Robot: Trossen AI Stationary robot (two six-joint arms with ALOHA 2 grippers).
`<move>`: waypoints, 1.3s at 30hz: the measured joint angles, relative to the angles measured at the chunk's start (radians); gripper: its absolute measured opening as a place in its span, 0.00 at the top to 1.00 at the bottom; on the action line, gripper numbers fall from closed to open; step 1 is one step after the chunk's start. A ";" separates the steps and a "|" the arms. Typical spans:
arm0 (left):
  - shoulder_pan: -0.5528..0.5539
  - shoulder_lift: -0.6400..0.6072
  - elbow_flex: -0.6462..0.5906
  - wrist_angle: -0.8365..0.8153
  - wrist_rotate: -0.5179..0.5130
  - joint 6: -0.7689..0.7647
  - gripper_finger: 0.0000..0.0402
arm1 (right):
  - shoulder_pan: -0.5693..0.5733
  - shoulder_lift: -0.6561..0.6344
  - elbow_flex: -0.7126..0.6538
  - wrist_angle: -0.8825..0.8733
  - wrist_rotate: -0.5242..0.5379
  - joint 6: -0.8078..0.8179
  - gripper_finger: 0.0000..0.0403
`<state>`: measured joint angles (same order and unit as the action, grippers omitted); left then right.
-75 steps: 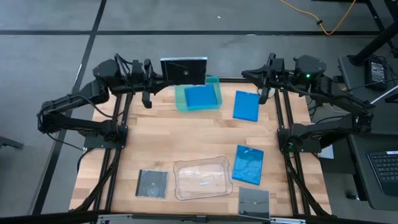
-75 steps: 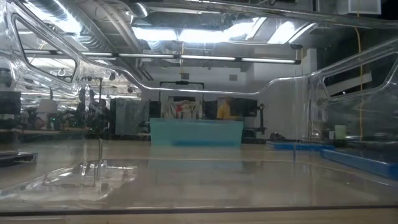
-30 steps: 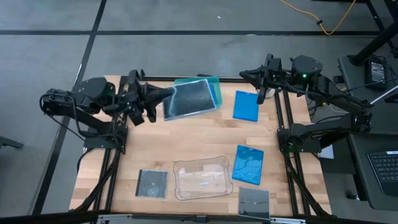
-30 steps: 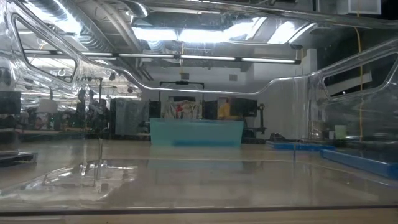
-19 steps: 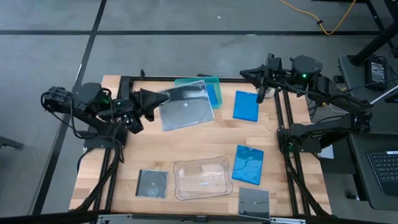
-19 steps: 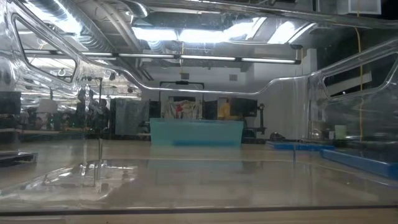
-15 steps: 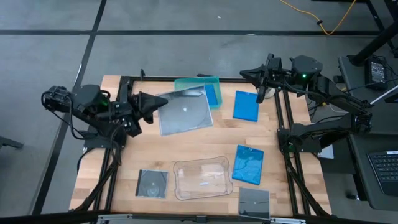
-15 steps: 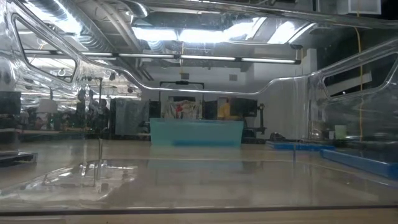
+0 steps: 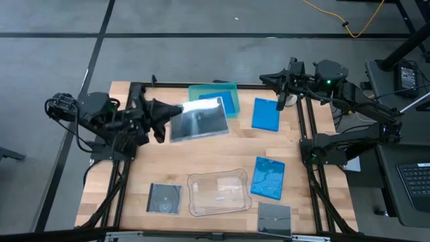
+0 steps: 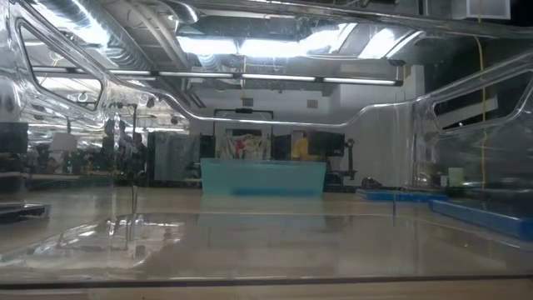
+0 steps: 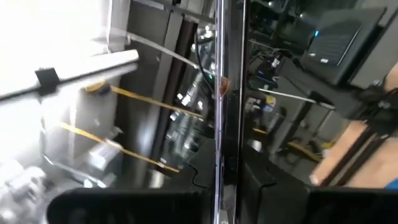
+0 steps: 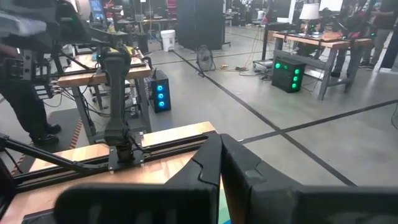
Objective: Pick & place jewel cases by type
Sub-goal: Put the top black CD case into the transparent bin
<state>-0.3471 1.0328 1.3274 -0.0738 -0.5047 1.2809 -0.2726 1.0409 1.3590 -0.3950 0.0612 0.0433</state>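
Upper left of the high view, the left claw (image 9: 163, 111) is clamped on a grey jewel case (image 9: 199, 120); the right claw (image 9: 282, 101) waits upper right, fingers together

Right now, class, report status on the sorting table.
Left gripper shut on grey jewel case, carried above the table. Right gripper shut, parked at far right corner. Path clear.

Wooden table (image 9: 222, 151): jewel cases (image 9: 268, 178), trays (image 9: 218, 193).

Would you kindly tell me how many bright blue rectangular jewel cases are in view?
3: one in the teal translucent tray, partly hidden; one beside it; one right of the clear rounded plastic tray.
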 joint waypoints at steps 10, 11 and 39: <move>0.093 0.000 0.000 -0.100 0.135 -0.506 0.95 | 0.000 0.000 0.000 -0.032 0.000 0.000 0.97; 0.105 0.000 0.000 -0.109 0.160 -0.555 0.95 | 0.000 0.000 0.000 -0.045 0.000 0.000 0.97; 0.245 0.036 -0.002 -0.113 0.260 -2.147 0.95 | 0.000 0.002 0.000 -0.097 -0.087 -0.208 0.97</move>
<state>-0.1017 1.0687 1.3258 -0.1864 -0.2443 -0.8662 -0.2722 1.0428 1.3586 -0.4920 -0.0263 -0.1645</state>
